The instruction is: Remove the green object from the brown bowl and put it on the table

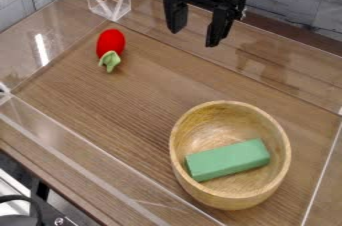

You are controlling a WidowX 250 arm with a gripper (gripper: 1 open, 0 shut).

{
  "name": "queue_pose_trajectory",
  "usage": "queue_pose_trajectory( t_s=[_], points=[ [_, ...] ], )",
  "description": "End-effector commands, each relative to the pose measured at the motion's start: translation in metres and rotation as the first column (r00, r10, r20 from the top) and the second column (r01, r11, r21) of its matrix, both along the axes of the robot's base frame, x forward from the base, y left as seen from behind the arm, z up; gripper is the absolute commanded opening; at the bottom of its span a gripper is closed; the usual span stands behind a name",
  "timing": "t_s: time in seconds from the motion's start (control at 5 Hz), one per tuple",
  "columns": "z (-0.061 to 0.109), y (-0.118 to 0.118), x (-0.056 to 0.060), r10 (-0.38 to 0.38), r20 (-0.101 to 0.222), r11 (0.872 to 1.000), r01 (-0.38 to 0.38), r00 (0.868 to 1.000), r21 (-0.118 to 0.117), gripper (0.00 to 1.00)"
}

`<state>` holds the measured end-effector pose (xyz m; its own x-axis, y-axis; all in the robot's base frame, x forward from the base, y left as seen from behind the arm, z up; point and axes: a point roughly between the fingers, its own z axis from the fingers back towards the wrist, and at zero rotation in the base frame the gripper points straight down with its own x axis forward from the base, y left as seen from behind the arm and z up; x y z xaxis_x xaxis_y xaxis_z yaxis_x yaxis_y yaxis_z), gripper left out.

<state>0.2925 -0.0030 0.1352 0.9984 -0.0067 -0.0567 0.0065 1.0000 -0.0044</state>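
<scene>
The green object (227,160), a flat mid-green block, lies inside the brown bowl (193,126), a shallow light-wood bowl at the front right of the table (147,95). My gripper (195,26) hangs above the far middle of the table, pointing down. It is open, its two black fingers are spread wide, and nothing sits between them. It is well behind the bowl and apart from it.
A red strawberry-like toy (110,42) with a small green stem lies at the left rear. Low clear acrylic walls (107,2) edge the tabletop. A grey wall runs behind the table.
</scene>
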Motion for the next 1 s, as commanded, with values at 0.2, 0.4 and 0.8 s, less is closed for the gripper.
queue_pose_trajectory(
  t_s=[0.2,0.4,0.8],
  points=[
    [-0.027,-0.028,-0.026,-0.249,-0.037,0.968,0.248,0.968,-0.034,1.0],
    [-0.038,-0.047,-0.035,-0.391,-0.02,0.92,0.39,0.92,-0.046,1.0],
    [-0.043,-0.055,-0.06,-0.697,0.061,0.713,0.7,0.714,-0.041,1.0]
  ],
)
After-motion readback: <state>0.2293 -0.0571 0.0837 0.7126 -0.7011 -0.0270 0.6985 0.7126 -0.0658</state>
